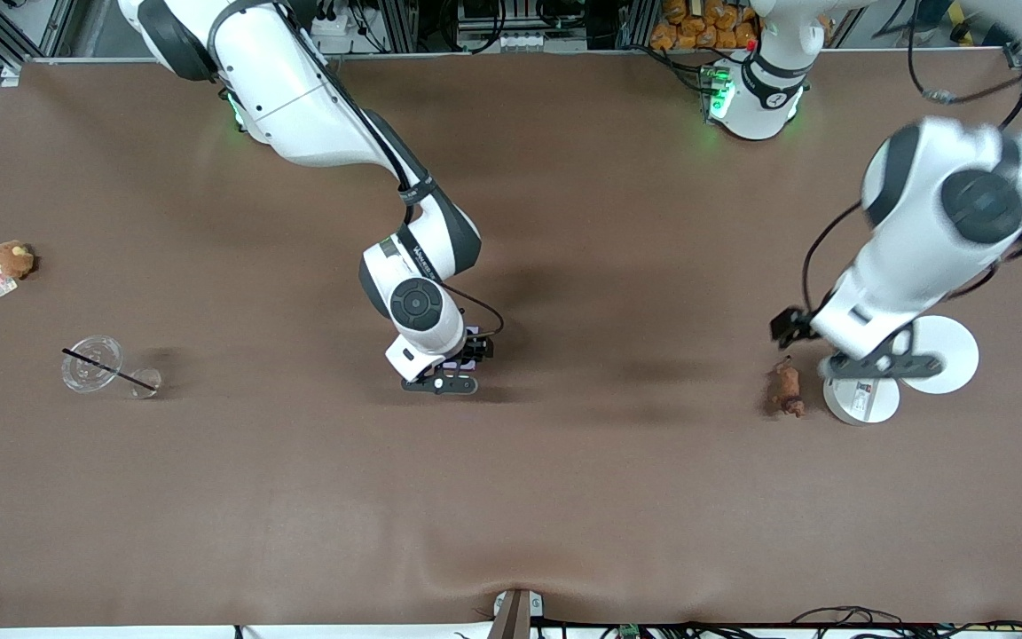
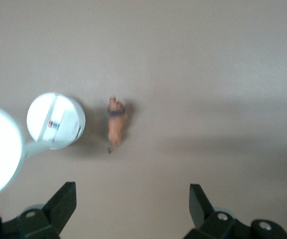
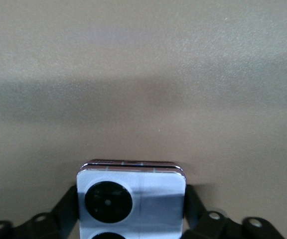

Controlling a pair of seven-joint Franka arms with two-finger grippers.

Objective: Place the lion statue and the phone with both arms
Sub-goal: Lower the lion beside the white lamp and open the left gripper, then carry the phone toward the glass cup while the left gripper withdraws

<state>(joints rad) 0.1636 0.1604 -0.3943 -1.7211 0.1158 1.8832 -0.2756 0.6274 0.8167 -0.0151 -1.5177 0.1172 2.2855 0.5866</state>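
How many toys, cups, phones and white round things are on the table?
Toy animals: 2 (reddish-brown lion statue, round brown plush with a tag)
Clear plastic cups: 1 (tipped over with a black straw)
Phones: 1 (pale lilac folded phone, between the right gripper's fingers)
White round things: 1 (white lamp with a round base and head)
Total: 5

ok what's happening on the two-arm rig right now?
The right pincer is closing on the phone, which is on the middle of the table. The left pincer is open, empty, over bare table beside the lion statue, which lies on the table next to a round white lamp at the left arm's end.
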